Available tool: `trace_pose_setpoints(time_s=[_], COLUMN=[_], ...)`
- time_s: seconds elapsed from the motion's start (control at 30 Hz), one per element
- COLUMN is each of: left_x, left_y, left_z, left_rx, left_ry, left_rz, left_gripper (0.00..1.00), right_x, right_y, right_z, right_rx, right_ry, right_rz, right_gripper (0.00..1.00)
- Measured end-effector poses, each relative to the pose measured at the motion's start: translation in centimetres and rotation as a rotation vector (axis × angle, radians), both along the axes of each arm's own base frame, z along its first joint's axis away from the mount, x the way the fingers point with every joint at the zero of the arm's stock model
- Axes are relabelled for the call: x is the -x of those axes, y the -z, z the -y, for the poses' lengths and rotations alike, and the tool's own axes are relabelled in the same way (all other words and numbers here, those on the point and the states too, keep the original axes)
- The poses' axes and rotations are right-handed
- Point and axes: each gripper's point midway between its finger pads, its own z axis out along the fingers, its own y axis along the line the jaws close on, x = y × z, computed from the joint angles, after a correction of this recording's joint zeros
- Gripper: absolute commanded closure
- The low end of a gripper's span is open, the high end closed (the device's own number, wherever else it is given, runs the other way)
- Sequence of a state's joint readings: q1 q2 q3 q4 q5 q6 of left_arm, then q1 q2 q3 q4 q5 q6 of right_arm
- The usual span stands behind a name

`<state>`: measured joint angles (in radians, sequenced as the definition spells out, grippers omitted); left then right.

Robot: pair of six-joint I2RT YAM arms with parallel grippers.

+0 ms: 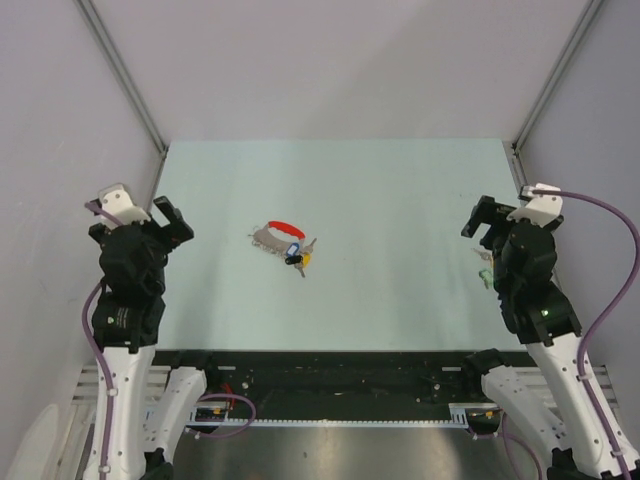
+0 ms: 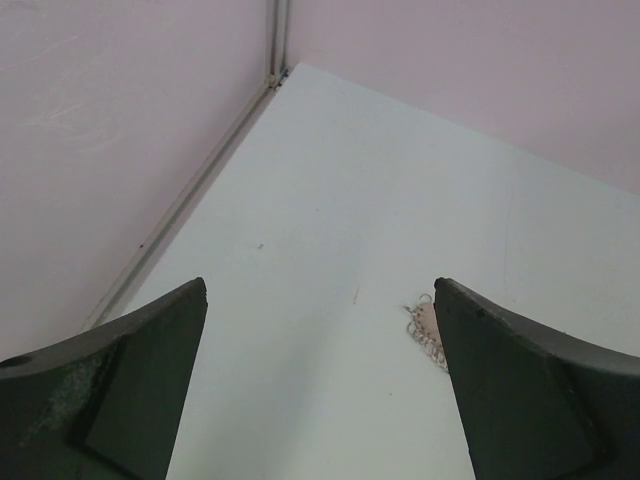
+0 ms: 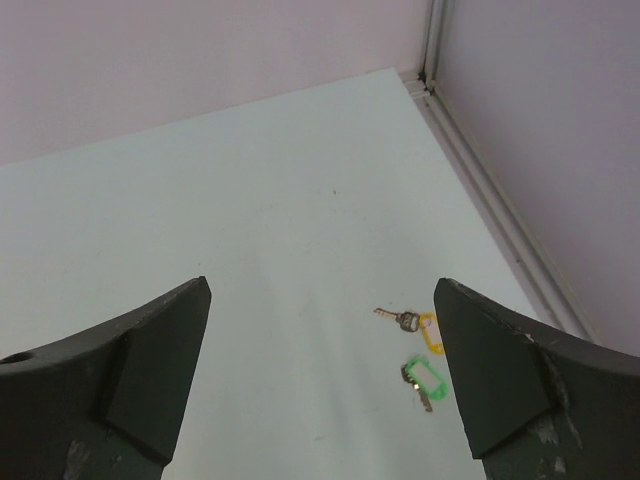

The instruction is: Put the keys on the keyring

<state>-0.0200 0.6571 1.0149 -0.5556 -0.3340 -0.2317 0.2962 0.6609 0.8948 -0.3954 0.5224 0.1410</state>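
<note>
Two end effectors hang over the table (image 1: 400,180), one near each side edge, and neither holds anything. The left end effector (image 2: 320,300) has its fingers spread wide, and the right end effector (image 3: 320,300) is spread just as wide. The keyring (image 1: 278,232) lies near the middle of the table, its grey strap and red curved band touching a small bunch of keys (image 1: 299,257) with blue and yellow heads. Two loose keys lie close to the right end effector: a yellow-tagged key (image 3: 412,322) and, just beside it, a green-tagged key (image 3: 424,380). Partly hidden by one finger of the left end effector lies the end of the keyring's grey strap, edged with small metal rings.
</note>
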Motion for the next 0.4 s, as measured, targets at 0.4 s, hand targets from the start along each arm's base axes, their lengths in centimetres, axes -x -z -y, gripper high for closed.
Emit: trace_pose_setpoints(time_s=[0.4], left_x=[0.4], left_y=[5.8], left_z=[-1.2], left_rx=[-0.039], left_ry=[-0.064], left_rz=[-0.082], left_gripper=[0.00], right_x=[0.1], right_y=[-0.8], right_z=[0.2], right_rx=[0.069], right_ry=[0.000], right_rz=[0.005], right_gripper=[0.00])
